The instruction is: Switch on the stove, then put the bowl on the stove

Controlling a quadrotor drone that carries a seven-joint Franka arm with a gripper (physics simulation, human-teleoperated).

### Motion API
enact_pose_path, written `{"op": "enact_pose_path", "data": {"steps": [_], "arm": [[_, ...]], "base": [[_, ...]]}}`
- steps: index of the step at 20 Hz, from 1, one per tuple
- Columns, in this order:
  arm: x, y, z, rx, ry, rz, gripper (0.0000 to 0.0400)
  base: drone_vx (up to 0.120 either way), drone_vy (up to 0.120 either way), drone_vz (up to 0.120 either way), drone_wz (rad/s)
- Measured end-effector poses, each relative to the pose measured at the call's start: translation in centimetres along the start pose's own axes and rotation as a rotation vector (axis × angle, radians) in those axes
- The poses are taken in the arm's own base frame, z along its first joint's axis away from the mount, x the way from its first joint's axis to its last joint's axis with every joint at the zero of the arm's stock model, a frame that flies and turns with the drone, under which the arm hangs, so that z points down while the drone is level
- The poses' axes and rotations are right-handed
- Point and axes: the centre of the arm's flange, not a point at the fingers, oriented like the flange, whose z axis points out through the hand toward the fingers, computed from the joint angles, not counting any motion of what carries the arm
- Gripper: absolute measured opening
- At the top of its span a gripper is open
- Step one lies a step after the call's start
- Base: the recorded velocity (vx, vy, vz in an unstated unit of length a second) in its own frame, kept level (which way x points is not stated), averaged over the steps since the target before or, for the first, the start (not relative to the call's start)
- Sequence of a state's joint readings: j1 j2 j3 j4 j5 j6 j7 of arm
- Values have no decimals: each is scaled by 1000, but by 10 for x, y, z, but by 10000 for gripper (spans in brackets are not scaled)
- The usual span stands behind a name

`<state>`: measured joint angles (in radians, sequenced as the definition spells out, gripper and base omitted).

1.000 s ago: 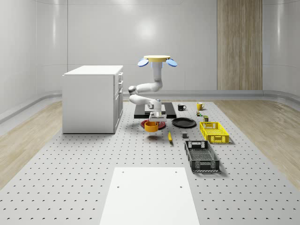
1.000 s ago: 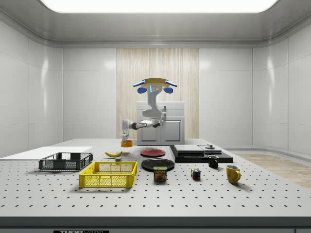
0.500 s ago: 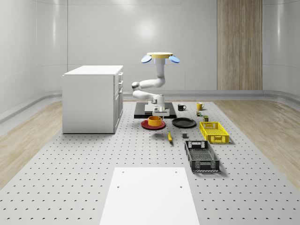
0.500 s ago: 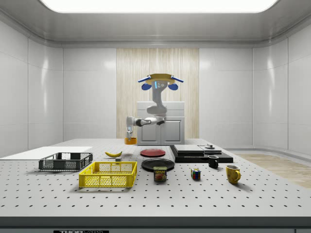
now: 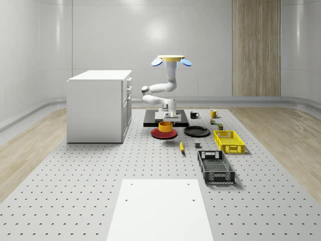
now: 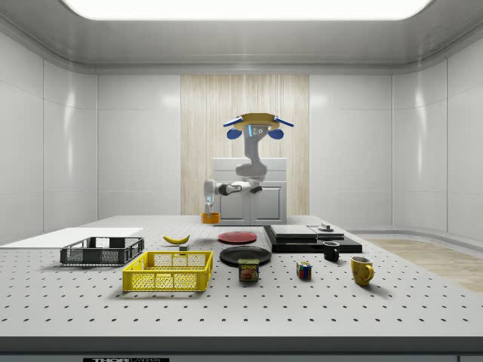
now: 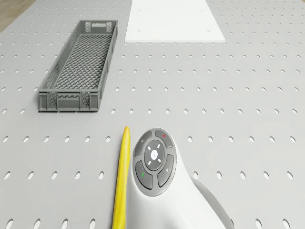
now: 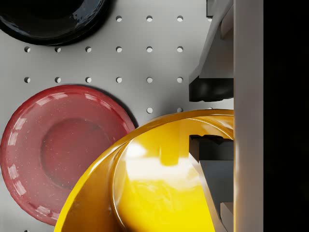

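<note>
The orange bowl [image 5: 165, 126] hangs in the air in front of the red plate [image 5: 164, 134], a little in front of the flat black stove [image 5: 183, 122]. My gripper [image 5: 166, 117] points down and is shut on the bowl's rim. In the wrist view one finger [image 8: 210, 89] is outside the bowl [image 8: 159, 183] and the other is inside it. The drone [image 5: 170, 59] hovers high above the stove's near edge. From the side, the bowl [image 6: 210, 218] is held left of the stove [image 6: 309, 238], under the gripper [image 6: 209, 206].
A white cabinet [image 5: 98, 105] stands left of the stove. A black plate [image 5: 196, 131], a banana [image 5: 181, 146], a yellow crate [image 5: 228, 141] and a grey crate [image 5: 215, 167] lie nearby. Two mugs [image 5: 194, 115] sit behind, and a white board [image 5: 160, 208] lies in front.
The drone and arm have carried the bowl up and back toward the stove, rightward in the side view. The bowl now hangs in front of the red plate.
</note>
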<state>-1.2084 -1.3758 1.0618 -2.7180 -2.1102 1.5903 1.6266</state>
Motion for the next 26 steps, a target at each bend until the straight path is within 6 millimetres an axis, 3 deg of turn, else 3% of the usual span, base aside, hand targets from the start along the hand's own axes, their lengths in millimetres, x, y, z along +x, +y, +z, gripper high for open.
{"op": "enact_pose_path", "data": {"steps": [6, 26], "arm": [[0, 0, 0, 0, 0, 0, 100], [0, 0, 0, 0, 0, 0, 100]], "base": [[-120, 73, 7, 0], [-120, 0, 0, 0]]}}
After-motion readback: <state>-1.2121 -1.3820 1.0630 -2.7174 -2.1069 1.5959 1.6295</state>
